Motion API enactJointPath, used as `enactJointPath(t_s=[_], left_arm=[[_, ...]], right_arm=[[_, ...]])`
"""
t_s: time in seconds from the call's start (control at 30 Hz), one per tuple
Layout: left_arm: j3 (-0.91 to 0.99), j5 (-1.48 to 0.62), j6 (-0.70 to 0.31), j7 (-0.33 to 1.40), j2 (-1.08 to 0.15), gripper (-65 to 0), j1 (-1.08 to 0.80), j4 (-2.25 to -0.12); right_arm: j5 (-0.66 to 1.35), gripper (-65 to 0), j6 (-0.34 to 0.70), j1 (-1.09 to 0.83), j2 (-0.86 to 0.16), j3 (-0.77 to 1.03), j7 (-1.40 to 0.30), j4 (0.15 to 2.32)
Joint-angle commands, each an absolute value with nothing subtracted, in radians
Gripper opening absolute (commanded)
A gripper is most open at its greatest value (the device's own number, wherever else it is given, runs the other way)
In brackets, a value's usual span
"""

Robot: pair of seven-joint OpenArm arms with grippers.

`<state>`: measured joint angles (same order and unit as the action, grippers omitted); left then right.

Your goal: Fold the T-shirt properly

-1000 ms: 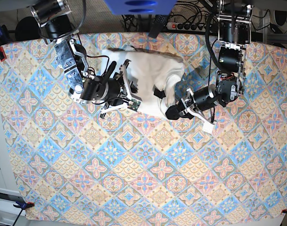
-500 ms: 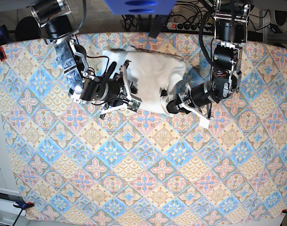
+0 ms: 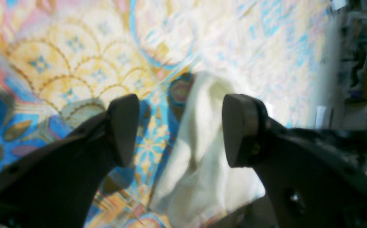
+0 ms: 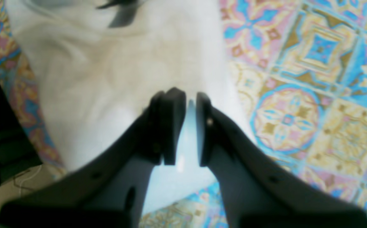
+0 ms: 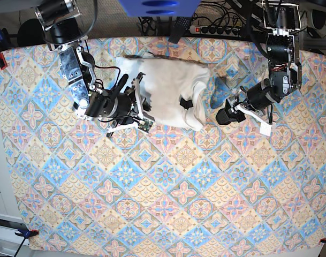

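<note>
The white T-shirt point(image 5: 168, 88) lies folded into a compact block at the back middle of the table, plain side up, with a small black mark near its right edge. My right gripper point(image 5: 140, 105) sits at the shirt's left edge. In the right wrist view its jaws point(image 4: 188, 126) stand almost together, with pale cloth point(image 4: 107, 69) filling the slit and spreading beyond. My left gripper point(image 5: 222, 115) hovers just right of the shirt, apart from it. In the left wrist view it point(image 3: 181, 129) is wide open and holds nothing. A white fold point(image 3: 202, 152) lies on the table past its fingers.
A patterned blue, pink and yellow tablecloth point(image 5: 163, 203) covers the whole table. A power strip and cables point(image 5: 216, 28) run along the back edge, and a blue object point(image 5: 158, 6) hangs at the top centre. Clamps hold the cloth at the left corners point(image 5: 24, 233).
My left gripper has opened, let go of the shirt's right flap and drawn back to the right. The flap now lies rumpled along the shirt's right edge. The right arm has shifted slightly left.
</note>
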<state>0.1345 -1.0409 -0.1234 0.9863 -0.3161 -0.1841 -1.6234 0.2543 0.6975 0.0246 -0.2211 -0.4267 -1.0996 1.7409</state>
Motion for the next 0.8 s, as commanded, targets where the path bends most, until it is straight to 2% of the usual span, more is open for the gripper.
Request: enactJointPath(t_s=[0.0, 0.17, 0.33, 0.6, 0.67, 0.77], left_arm=[[0.133, -1.061, -0.137, 1.012, -0.315, -24.0, -0.193, -1.690], [0.105, -1.053, -0.137, 1.087, -0.252, -24.1, -0.260, -1.837], [-0.012, -1.050, -0.137, 1.082, -0.245, -24.8, -0.272, -1.836], [-0.197, -0.780, -0.133, 1.076, -0.245, -47.1, -0.268, -1.713], [-0.206, -0.737, -0.133, 1.036, -0.245, -49.7, -0.269, -1.681], [-0.229, -0.713, -0.133, 0.984, -0.249, -49.7, -0.269, -1.647]], right_arm=[[0.265, -55.8, 0.698, 0.044, -0.225, -0.415, -1.084, 1.750], [0.265, -56.0, 0.698, 0.045, -0.223, -0.404, -1.082, 1.649], [0.265, -56.1, 0.698, 0.045, -0.223, -0.335, -1.018, 1.613], [0.265, -56.1, 0.698, 0.059, -0.223, -0.292, -1.021, 1.612], [0.265, -56.1, 0.698, 0.077, -0.223, -0.292, -1.021, 1.612], [0.265, -56.1, 0.698, 0.097, -0.223, -0.292, -1.021, 1.612]])
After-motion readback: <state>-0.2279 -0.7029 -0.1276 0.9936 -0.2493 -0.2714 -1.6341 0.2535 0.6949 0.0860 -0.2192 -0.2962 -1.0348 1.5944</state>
